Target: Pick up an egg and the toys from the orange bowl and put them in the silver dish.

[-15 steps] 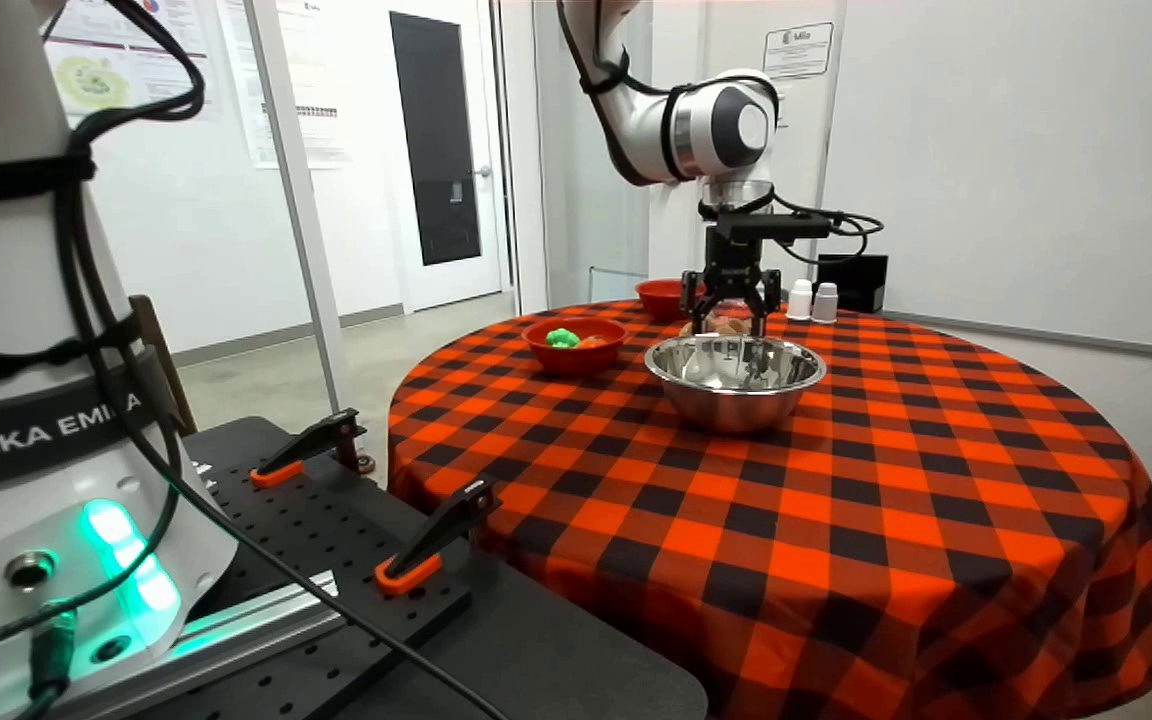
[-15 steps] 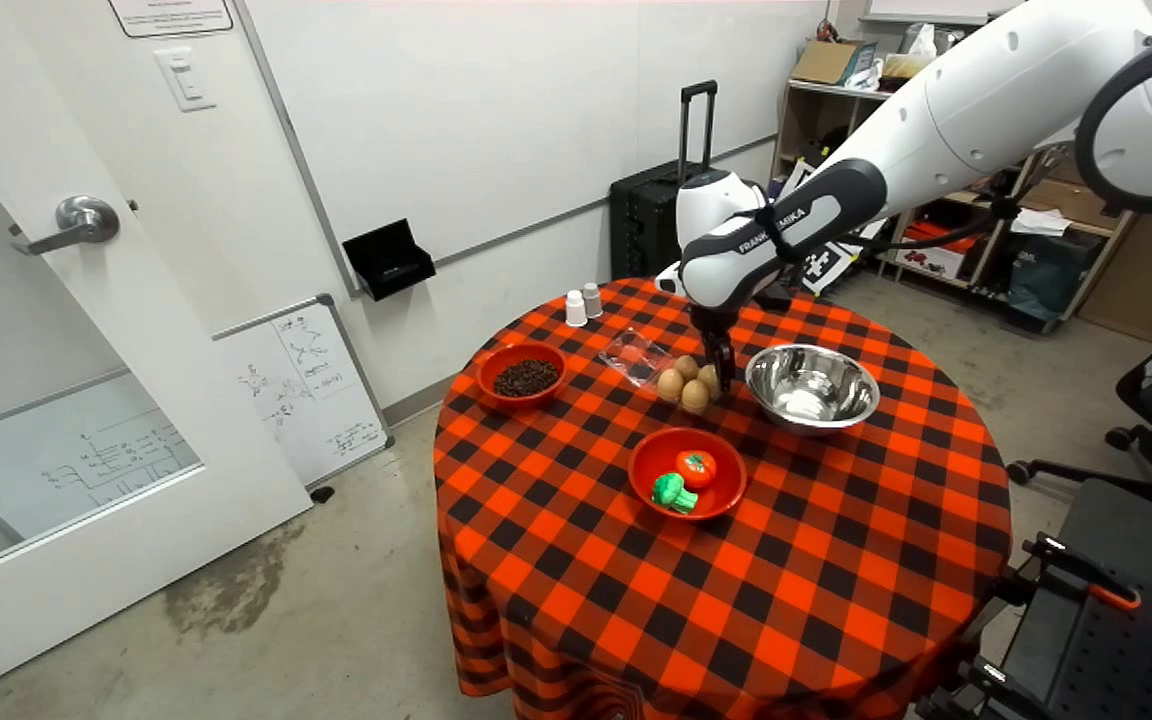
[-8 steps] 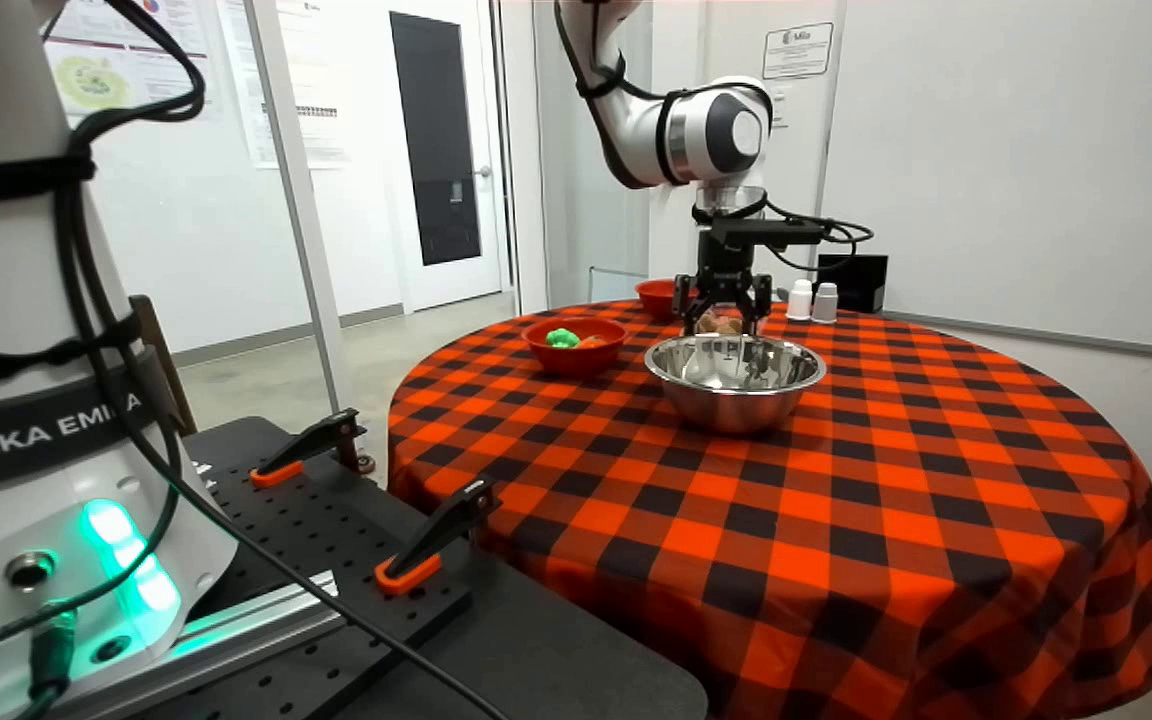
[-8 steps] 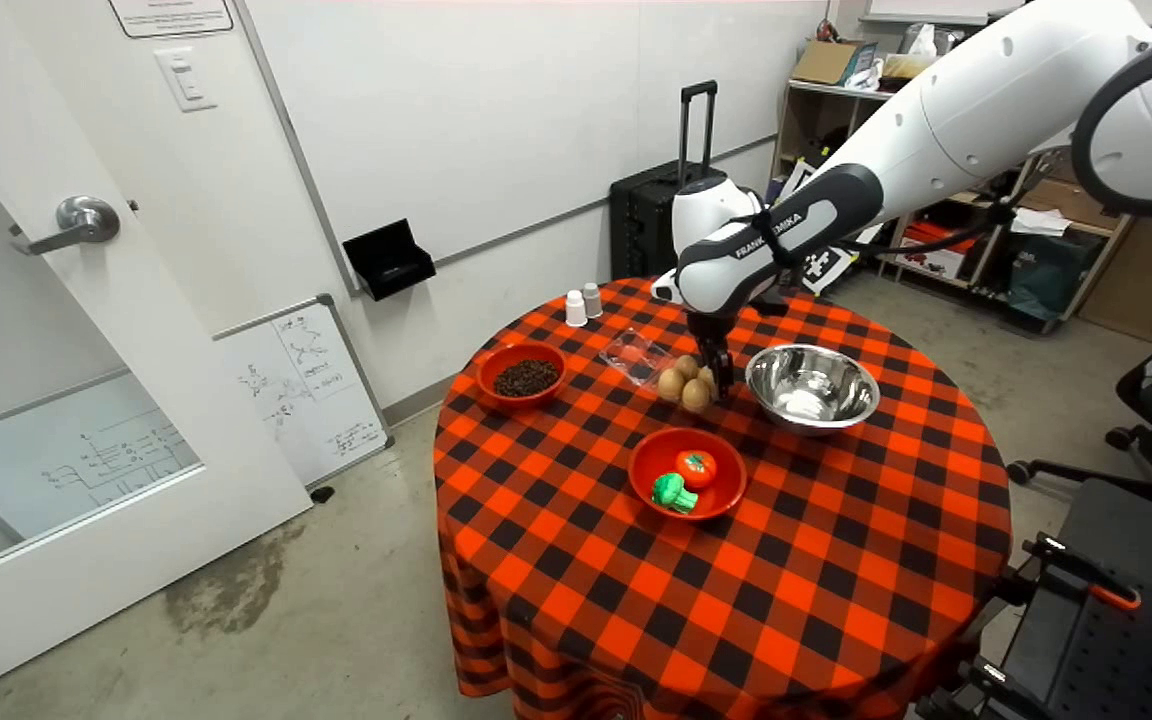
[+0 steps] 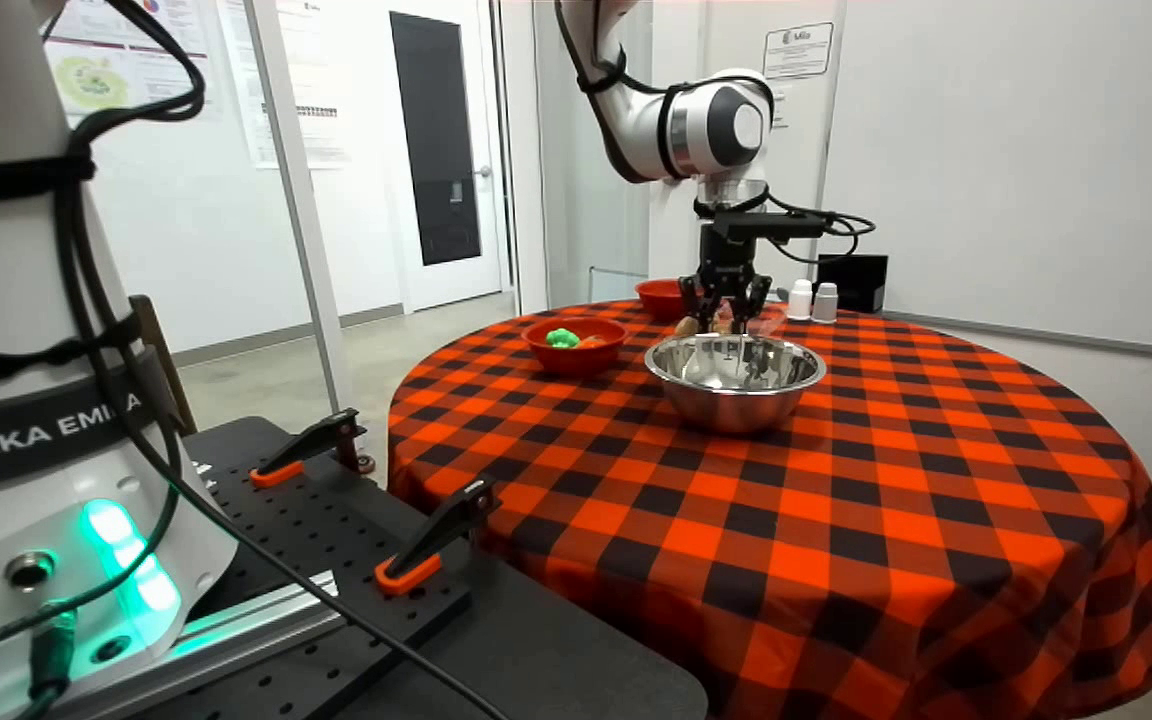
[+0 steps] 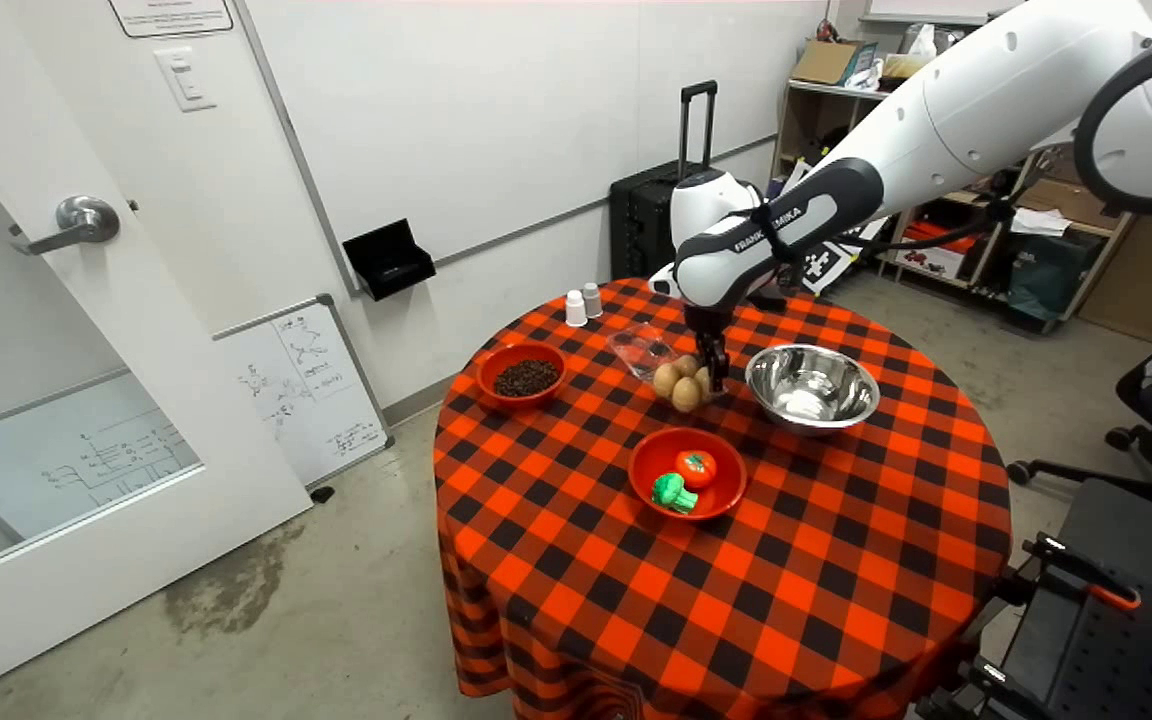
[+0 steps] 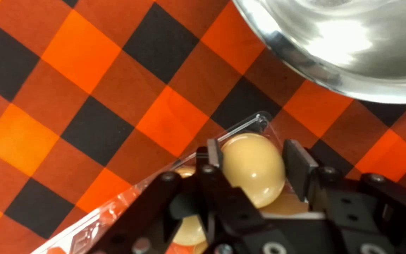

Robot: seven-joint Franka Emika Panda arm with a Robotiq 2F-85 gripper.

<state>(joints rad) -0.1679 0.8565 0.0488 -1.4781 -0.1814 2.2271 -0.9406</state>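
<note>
In the wrist view a tan egg point(image 7: 254, 158) lies between both pads of my gripper point(image 7: 255, 163), which is shut on it. The egg is at the end of a clear carton point(image 7: 97, 217); whether it is lifted at all I cannot tell. Several more eggs point(image 6: 685, 394) sit in the carton beside my fingers. The silver dish point(image 7: 291, 58) stands close by, with only tablecloth showing between it and the carton. In an exterior view the orange bowl point(image 6: 648, 462) holds the toys, a red tomato point(image 6: 697, 468) and a green broccoli point(image 6: 673, 492).
A second orange-red bowl point(image 6: 489, 388) with dark brown beans stands farther back. Two small white cups point(image 6: 576, 310) are near the table's far edge. The carton's clear lid point(image 6: 639, 348) stands folded back beside the eggs. A checkered cloth point(image 6: 816, 580) covers the round table.
The jaws have come together onto the egg at the carton's end. The carton and its eggs have shifted slightly away from the silver dish, and the clear lid has moved a little.
</note>
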